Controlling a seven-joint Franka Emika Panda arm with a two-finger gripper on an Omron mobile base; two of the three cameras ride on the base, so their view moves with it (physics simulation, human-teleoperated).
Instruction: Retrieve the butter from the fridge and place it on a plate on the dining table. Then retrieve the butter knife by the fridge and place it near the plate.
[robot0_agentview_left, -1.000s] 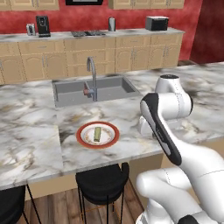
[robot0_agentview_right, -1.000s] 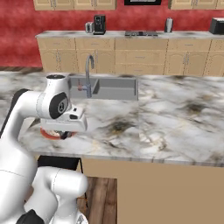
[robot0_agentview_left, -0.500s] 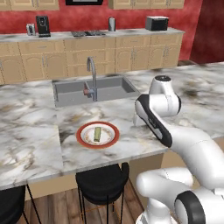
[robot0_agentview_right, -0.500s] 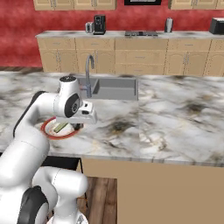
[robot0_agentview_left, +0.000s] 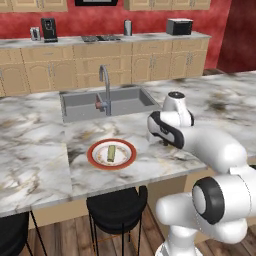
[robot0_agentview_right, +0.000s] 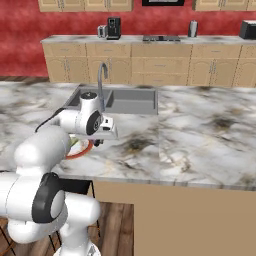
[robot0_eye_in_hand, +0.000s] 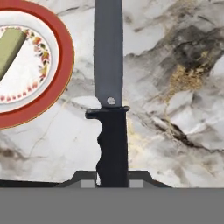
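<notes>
Left base view: butter lies on the plate near the dining table front edge; my gripper hangs just right of it.

Right base view: gripper low beside the plate's rim.

Hand view: fingers clamped on the butter knife handle, blade pointing away, parallel to the plate edge. Judge: lower and release.

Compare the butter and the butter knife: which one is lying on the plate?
The butter: the pale stick lies on the plate. The butter knife is gripped in the gripper, beside the plate, over the marble.
</notes>
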